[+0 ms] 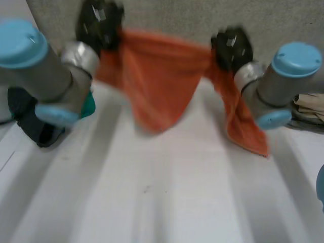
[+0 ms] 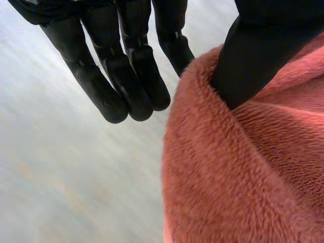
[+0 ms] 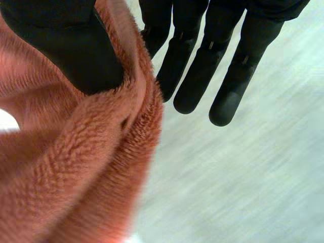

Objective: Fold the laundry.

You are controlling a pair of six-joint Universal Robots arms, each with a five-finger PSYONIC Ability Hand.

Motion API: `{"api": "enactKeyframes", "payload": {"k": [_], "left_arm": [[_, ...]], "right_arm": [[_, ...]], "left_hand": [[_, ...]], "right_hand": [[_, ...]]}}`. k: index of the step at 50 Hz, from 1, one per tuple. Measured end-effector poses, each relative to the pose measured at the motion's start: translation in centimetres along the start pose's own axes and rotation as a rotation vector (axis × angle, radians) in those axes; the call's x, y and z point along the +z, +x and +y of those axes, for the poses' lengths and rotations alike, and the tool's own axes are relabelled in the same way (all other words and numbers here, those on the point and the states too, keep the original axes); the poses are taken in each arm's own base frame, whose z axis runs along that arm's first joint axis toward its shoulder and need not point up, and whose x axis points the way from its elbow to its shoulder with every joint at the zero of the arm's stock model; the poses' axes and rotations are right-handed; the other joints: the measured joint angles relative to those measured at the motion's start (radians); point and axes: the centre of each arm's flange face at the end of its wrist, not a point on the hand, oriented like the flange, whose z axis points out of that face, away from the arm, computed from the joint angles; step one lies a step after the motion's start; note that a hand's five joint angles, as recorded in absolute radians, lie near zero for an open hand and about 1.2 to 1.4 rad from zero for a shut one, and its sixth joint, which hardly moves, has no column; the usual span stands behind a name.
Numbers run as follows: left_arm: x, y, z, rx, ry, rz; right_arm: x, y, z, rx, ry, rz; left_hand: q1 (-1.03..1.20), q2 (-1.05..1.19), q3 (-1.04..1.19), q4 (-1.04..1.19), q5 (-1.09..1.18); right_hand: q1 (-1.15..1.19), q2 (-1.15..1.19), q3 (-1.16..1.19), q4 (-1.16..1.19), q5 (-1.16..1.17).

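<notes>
Orange towel (image 1: 157,86), long axis left-to-right

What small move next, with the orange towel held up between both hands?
Probably move the left hand and right hand slightly apart: the orange towel sags between them over the white table, so tautening its top edge should help before laying it flat.

Plain orange all over, that towel (image 1: 162,86) — white table (image 1: 167,197), left hand (image 1: 99,25) and right hand (image 1: 231,46) both black — teal cloth (image 1: 89,105) too.

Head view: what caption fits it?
The left hand and right hand hold up an orange towel over the white table.
</notes>
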Motion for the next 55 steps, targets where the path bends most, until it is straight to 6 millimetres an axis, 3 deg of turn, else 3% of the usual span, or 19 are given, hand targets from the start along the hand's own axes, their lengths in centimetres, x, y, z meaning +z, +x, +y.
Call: {"api": "enactKeyframes", "payload": {"k": [3,6,9,13,17,19,24,27,32,38,44,55], "left_arm": [[1.9,-2.6,-4.1,-0.001,0.19,-0.101],[2.5,-4.0,-6.6,-0.027,0.29,-0.153],[2.1,-4.2,-6.9,-0.067,0.3,-0.163],[0.6,-2.9,-4.3,-0.103,0.195,-0.124],[-2.4,-0.3,0.5,-0.123,0.016,-0.047],[-4.8,1.4,3.7,-0.129,-0.102,0.005],[-9.9,4.7,9.5,-0.122,-0.331,0.11],[-12.2,6.0,11.6,-0.104,-0.434,0.164],[-14.0,7.2,13.3,-0.07,-0.558,0.238],[-14.7,7.3,13.7,-0.058,-0.664,0.297],[-14.9,6.8,13.8,-0.079,-0.718,0.318],[-14.5,5.2,14.9,-0.148,-0.759,0.297]], "right_arm": [[1.8,2.4,-2.8,-0.089,0.205,0.106],[2.5,3.8,-4.6,-0.128,0.343,0.154],[2.4,4.5,-5.2,-0.134,0.423,0.152],[1.5,4.1,-3.5,-0.09,0.373,0.096],[-0.7,2.4,-0.1,-0.016,0.187,-0.015],[-2.5,0.9,1.8,0.028,0.062,-0.095],[-8.1,-3.4,6.1,0.108,-0.271,-0.323],[-10.7,-5.0,7.5,0.106,-0.413,-0.422],[-12.6,-5.8,8.4,0.079,-0.547,-0.484],[-12.7,-5.7,7.9,0.104,-0.589,-0.462],[-12.7,-5.7,6.6,0.14,-0.572,-0.442],[-12.7,-5.8,6.1,0.169,-0.554,-0.422]], "left_hand": [[0.0,0.0,0.0,0.0,0.0],[0.0,0.0,0.0,0.0,0.0],[0.001,0.0,0.0,0.0,0.0],[0.005,0.0,0.0,0.0,0.01],[0.005,0.0,0.0,0.0,0.017],[0.005,0.0,0.0,0.0,0.017],[0.005,0.0,0.0,0.0,0.017],[0.005,0.0,0.0,0.0,0.022],[0.006,0.0,0.0,0.0,0.022],[-0.008,-0.07,-0.058,-0.067,-0.003],[-0.217,-0.282,-0.269,-0.282,-0.219],[-0.264,-0.342,-0.331,-0.343,-0.281]], "right_hand": [[0.0,0.006,0.0,0.0,0.013],[0.0,0.006,0.0,0.0,0.023],[0.0,0.006,0.0,0.0,0.033],[0.0,0.007,0.0,0.001,0.033],[0.0,0.007,0.0,0.001,0.033],[0.0,0.007,0.0,0.002,0.033],[0.009,0.007,0.0,0.003,0.033],[0.009,0.007,0.0,0.003,0.033],[0.009,0.01,0.0,0.003,0.033],[0.009,0.015,0.0,0.003,0.033],[0.009,0.015,0.0,0.003,0.033],[0.009,0.015,0.0,0.003,0.033]]}}
